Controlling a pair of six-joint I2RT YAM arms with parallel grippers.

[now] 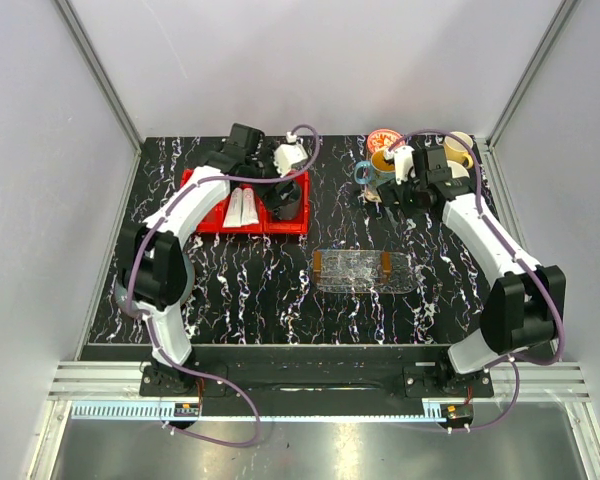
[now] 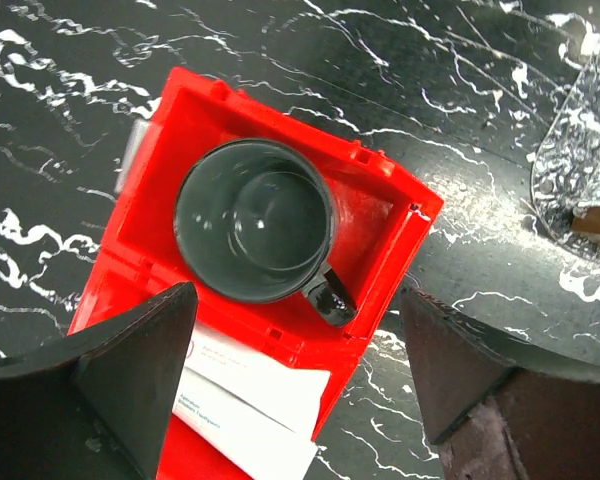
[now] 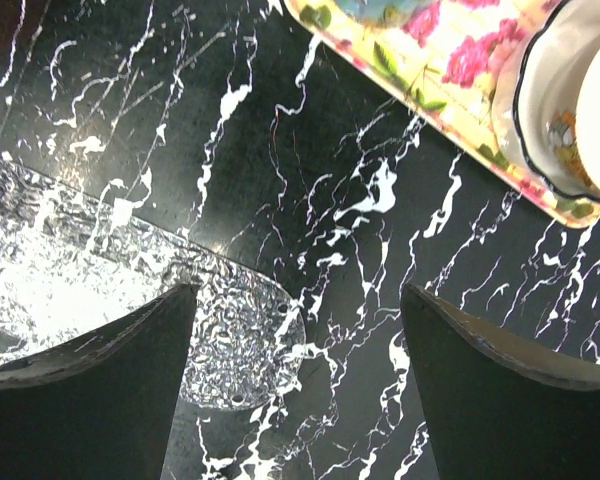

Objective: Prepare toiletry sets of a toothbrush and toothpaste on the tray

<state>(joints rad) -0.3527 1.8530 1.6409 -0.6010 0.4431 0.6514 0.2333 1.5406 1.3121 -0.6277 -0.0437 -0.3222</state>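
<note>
Two white toothpaste tubes [image 1: 242, 208] lie side by side in the left red bin; in the left wrist view the tubes [image 2: 250, 400] sit just below my fingers. My left gripper [image 1: 278, 185] is open and empty above the red bins, over a dark mug [image 2: 252, 220]. The clear tray [image 1: 360, 270] with orange-brown ends lies mid-table and is empty; its corner shows in the left wrist view [image 2: 580, 150] and the right wrist view [image 3: 100, 280]. My right gripper [image 1: 392, 195] is open and empty above bare table between the clear tray and the floral tray. I cannot make out the toothbrush.
The red bins [image 1: 298, 228] stand at back left. A floral tray [image 3: 430, 50] holding mugs [image 3: 560, 100] stands at back right. White walls enclose the black marbled table [image 1: 230, 290].
</note>
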